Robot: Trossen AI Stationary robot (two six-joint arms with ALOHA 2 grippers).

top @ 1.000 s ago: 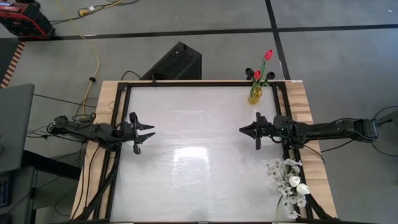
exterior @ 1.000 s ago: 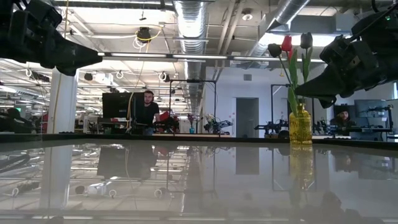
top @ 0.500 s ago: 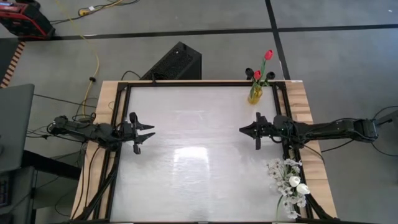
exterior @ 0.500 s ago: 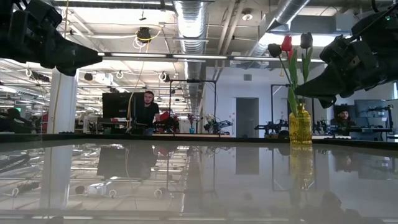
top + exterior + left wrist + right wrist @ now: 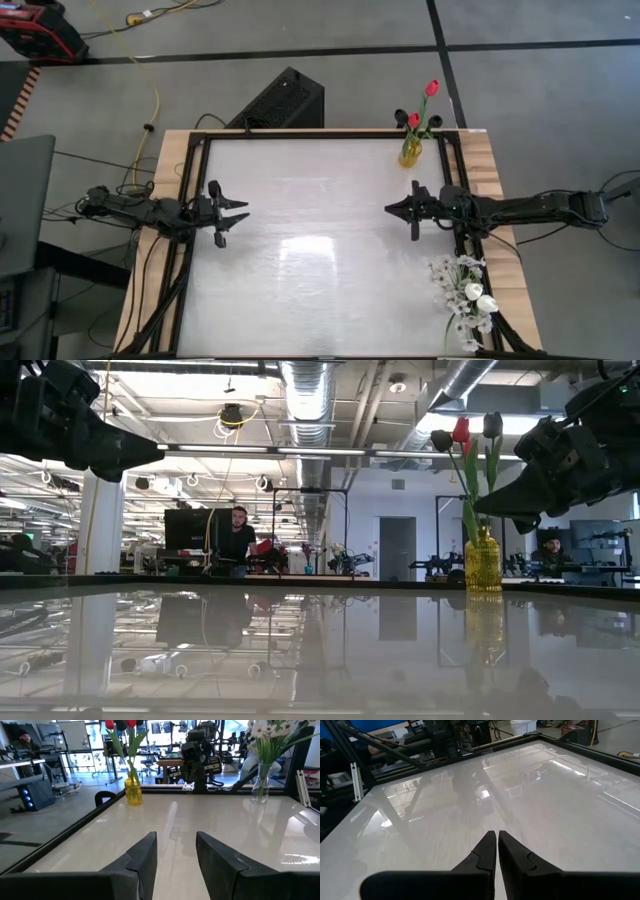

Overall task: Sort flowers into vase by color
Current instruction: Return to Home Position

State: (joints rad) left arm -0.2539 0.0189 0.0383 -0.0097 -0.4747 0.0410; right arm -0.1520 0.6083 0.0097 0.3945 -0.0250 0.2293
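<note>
A yellow glass vase (image 5: 410,152) stands at the table's far right and holds red and dark tulips (image 5: 418,118); the low view shows it (image 5: 483,560) too. White tulips and tiny white blossoms (image 5: 468,300) stand in a clear glass vase (image 5: 260,790) at the near right. My left gripper (image 5: 244,211) hovers open over the table's left side, touching nothing. My right gripper (image 5: 387,208) hovers shut over the right side, between the two vases; its fingertips (image 5: 497,840) meet above bare table.
The white tabletop (image 5: 310,240) is glossy and framed by black rails (image 5: 190,250). A black box (image 5: 280,100) sits on the floor beyond the far edge. People (image 5: 236,540) show in the room behind the table.
</note>
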